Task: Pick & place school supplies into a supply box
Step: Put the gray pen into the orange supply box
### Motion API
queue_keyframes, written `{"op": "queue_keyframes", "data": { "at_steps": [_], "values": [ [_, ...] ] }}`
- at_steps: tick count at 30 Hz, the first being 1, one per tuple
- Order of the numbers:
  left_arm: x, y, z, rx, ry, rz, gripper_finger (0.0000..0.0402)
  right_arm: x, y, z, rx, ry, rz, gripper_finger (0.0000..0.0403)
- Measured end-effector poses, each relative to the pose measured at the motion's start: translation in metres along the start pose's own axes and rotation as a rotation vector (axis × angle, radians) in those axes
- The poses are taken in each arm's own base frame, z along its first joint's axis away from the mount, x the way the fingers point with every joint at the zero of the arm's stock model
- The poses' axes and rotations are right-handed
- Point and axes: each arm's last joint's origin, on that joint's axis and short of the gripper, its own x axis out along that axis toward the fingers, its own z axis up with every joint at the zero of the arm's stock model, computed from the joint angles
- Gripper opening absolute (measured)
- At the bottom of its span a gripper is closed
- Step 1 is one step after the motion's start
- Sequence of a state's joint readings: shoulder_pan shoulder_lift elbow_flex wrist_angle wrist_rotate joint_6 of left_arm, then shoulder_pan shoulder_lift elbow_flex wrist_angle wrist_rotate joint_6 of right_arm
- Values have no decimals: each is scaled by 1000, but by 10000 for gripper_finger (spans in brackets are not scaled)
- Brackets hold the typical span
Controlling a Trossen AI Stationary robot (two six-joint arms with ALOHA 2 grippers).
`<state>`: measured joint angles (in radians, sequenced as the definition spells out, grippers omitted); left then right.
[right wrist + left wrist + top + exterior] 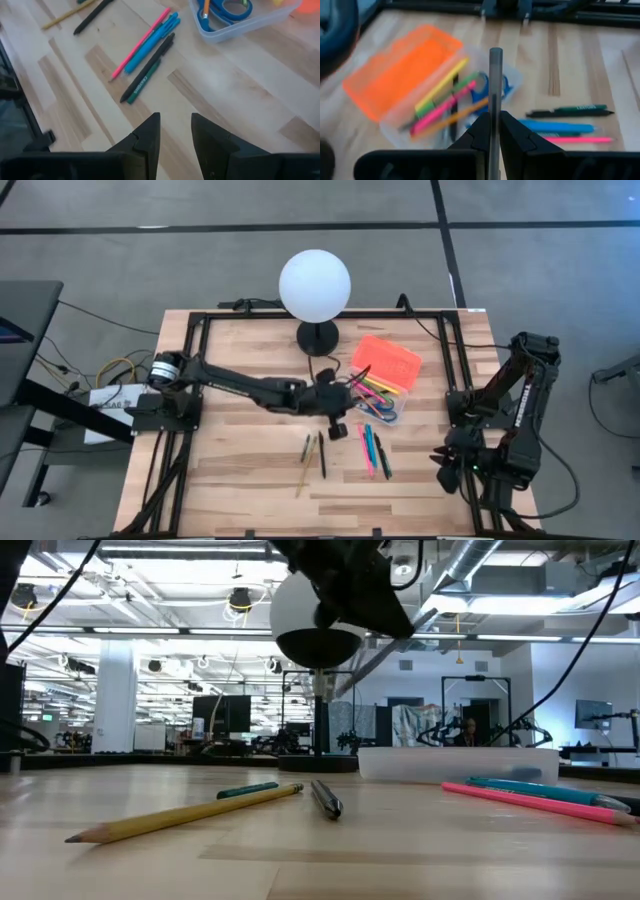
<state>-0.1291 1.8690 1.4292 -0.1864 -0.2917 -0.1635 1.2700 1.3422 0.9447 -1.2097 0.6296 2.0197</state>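
While its orange lid lies open, the supply box holds pens (and scissors)

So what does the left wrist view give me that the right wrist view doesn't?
Only the left wrist view: the left jaws shut on a thin grey pen, and the flat orange lid. Only the right wrist view: the right jaws open and empty, plus the yellow wooden pencil. Both: the clear plastic box, blue-handled scissors, and pink, blue and green pens.
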Motion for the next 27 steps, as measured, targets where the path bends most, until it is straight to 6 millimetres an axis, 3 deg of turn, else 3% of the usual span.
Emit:
{"op": "queue_keyframes", "data": {
  "at_steps": [15,21,27],
  "values": [
    [14,66,20,222,-118,-93,15,30,14,39,235,-37,-78,102],
    [36,80,8,245,-87,-144,16,40,17,52,286,-49,-94,102],
    [53,82,-3,277,-59,-172,16,45,19,59,326,-55,-96,102]
  ]
}}
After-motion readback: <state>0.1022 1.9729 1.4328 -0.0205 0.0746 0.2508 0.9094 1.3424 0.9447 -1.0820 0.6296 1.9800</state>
